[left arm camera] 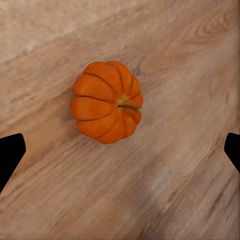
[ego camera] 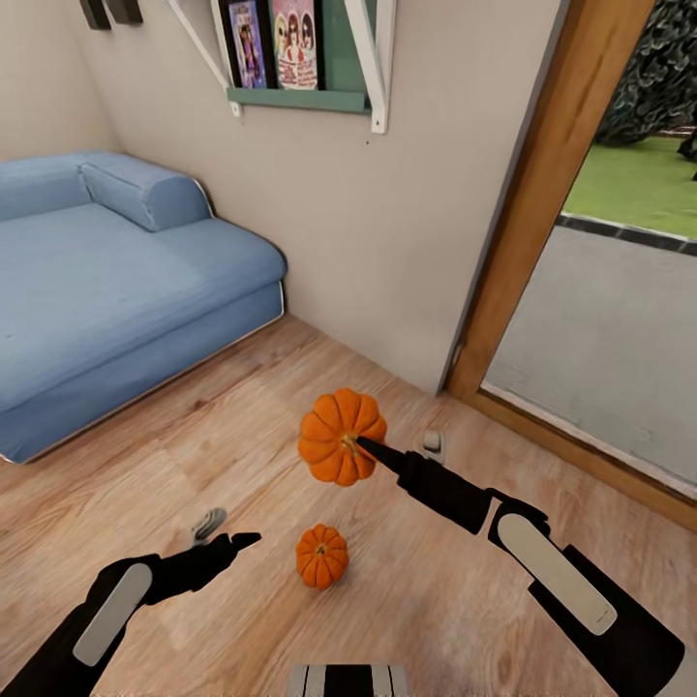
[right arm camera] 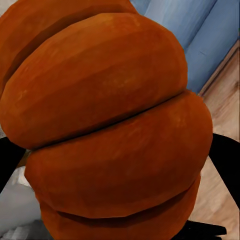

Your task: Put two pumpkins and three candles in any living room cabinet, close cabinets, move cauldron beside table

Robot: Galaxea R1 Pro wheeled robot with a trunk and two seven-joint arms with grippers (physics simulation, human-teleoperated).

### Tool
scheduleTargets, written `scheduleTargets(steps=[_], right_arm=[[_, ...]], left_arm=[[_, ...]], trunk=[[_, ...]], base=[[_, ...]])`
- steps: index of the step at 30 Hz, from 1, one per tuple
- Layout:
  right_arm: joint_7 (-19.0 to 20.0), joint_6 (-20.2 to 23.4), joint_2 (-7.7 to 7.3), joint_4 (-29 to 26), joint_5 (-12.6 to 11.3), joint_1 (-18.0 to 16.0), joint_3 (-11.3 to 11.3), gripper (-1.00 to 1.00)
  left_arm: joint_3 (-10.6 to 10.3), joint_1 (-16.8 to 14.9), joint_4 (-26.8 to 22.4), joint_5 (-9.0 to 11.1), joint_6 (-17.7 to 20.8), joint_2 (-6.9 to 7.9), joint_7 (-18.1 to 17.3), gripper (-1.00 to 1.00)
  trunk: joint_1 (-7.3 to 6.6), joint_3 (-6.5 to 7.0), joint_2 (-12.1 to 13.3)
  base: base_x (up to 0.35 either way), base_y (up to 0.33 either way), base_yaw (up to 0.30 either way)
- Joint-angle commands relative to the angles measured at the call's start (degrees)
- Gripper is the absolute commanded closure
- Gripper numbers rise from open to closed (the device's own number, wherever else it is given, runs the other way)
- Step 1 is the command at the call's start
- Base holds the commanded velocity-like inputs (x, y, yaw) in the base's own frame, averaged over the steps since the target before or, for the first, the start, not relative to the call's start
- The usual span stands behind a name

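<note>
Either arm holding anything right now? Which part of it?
The right gripper holds one pumpkin lifted off the floor, gripped across its ribbed sides near the stem. The left gripper is open and empty, above the second pumpkin on the floor.

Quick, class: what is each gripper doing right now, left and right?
Left gripper: open, empty, above the small ribbed orange pumpkin on the wooden floor.
Right gripper: shut on the lifted round orange pumpkin.

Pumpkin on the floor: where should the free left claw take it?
Take the floor pumpkin across its ribbed sides, coming straight down from above. It rests alone on the wooden floor, and the open left claw looks wide enough to straddle it.
</note>
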Motion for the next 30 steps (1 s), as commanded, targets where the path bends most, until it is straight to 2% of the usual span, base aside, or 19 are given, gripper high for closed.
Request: scheduleTargets(steps=[1, 3, 5, 10, 14, 18, 21, 30], right_arm=[[0.7, 0.1, -0.04, 0.0, -0.4, 0.0, 0.1, 1.0], [1.4, 0.2, -0.05, 0.0, -0.4, 0.0, 0.2, 1.0], [3.0, 0.2, -0.05, 0.0, -0.4, 0.0, 0.2, 1.0], [4.5, 1.1, -0.05, 0.0, -0.4, 0.0, 0.1, 1.0], [4.6, 2.1, -0.04, 0.0, -0.4, 0.0, 0.0, 1.0], [4.7, 2.2, -0.05, 0.0, -0.4, 0.0, 0.2, 1.0], [4.7, 2.1, -0.05, 0.0, -0.4, 0.0, 0.2, 1.0], [6.8, 1.7, -0.05, 0.0, -0.4, 0.0, 0.1, 1.0]], left_arm=[[0.0, 0.0, -0.1, -0.1, 0.1, 0.27, -0.8, -1.0], [0.0, -0.1, -0.1, -0.2, 0.1, 0.74, -2.6, -1.0], [0.1, -0.8, 0.0, -0.3, 0.1, 1.81, -4.5, -1.0], [0.2, -3.1, 1.7, -0.3, -0.2, 2.58, -5.5, -1.0], [0.1, -3.7, 3.7, -0.5, -2.9, 2.39, -5.6, -1.0], [-0.1, -3.8, 3.8, -3.2, -3.5, 1.69, -6.4, -1.0], [-0.2, -3.8, 3.7, -4.2, -3.7, 1.31, -7.8, -1.0], [-0.9, -3.8, 3.6, -4.6, -3.7, 1.35, -12.1, -1.0]], trunk=[[0.01, -0.27, 0.0], [0.07, -0.71, -0.1], [0.12, -1.16, -0.1], [0.25, -2.26, -0.2], [0.35, -3.15, -0.2], [0.45, -4.04, -0.3], [0.53, -4.7, -0.3], [0.76, -6.69, -0.4]], base=[[0.0, 0.0, 0.0], [0.0, 0.0, 0.0], [0.0, 0.0, 0.0], [0.0, 0.0, 0.0], [0.0, 0.0, 0.0], [0.0, 0.0, 0.0], [0.0, 0.0, 0.0], [0.0, 0.0, 0.0]])
